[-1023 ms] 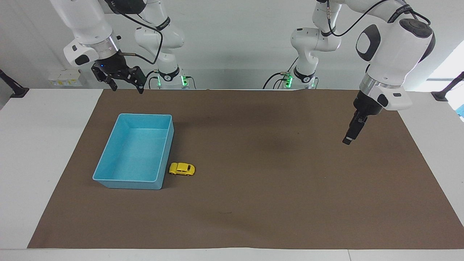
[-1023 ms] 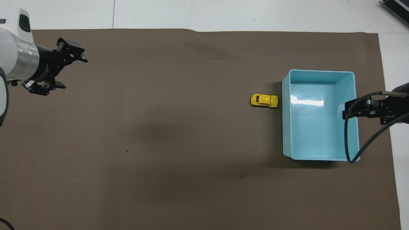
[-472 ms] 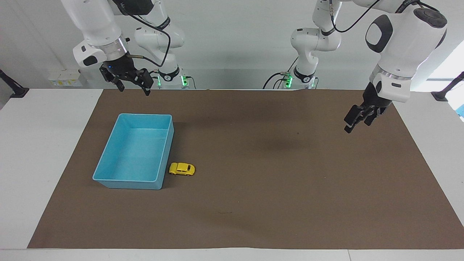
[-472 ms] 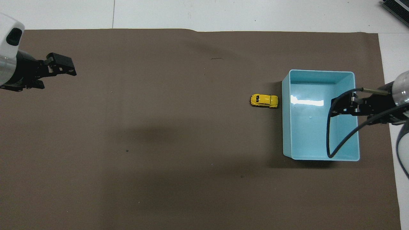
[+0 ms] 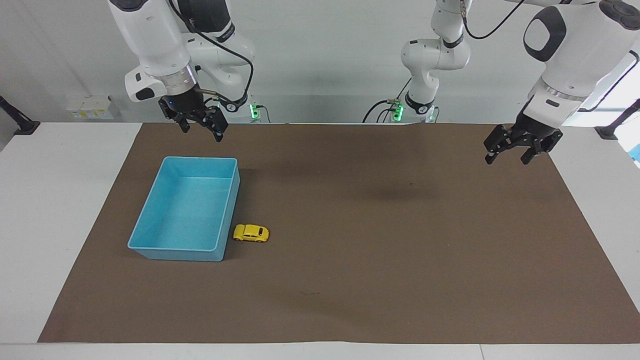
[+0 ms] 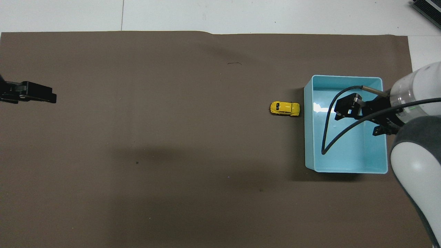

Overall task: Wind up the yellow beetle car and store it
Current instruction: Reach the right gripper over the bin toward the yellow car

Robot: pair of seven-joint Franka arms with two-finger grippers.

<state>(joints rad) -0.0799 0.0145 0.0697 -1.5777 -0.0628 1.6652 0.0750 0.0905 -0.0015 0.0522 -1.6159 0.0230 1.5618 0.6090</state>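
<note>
Yellow beetle car (image 5: 251, 233) upright, long axis crosswise, tail toward bin (image 5: 150, 220).

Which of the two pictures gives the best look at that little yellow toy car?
The overhead view: the toy car is seen from straight above, its whole roof and outline clear, lying on the brown mat beside the blue bin with nothing over it. The facing view shows the car from the side, smaller, by the bin's wall.

No lettering, label, brand or number can be read anywhere here.
</note>
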